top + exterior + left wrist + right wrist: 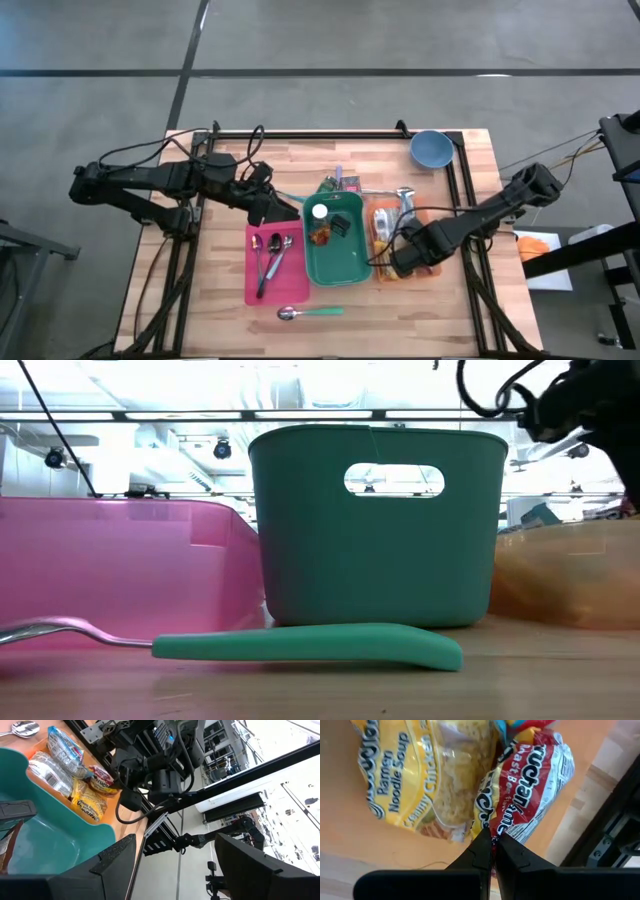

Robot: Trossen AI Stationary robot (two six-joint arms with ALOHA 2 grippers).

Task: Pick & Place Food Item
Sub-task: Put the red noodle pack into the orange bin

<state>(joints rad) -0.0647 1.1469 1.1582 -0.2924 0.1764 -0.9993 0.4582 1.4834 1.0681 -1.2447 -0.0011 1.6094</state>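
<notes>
Right gripper [492, 851] is down in the orange bin [379, 274] at the table's right side, its dark fingers pinched together on the crinkly edge of a glossy red ramen packet [532, 785]. Touching it lies a yellow ramen packet [422, 775], plastic and wrinkled. Left gripper [287, 211] hovers by the smooth green bin's [337, 270] far left corner, fingers spread, nothing held.
</notes>
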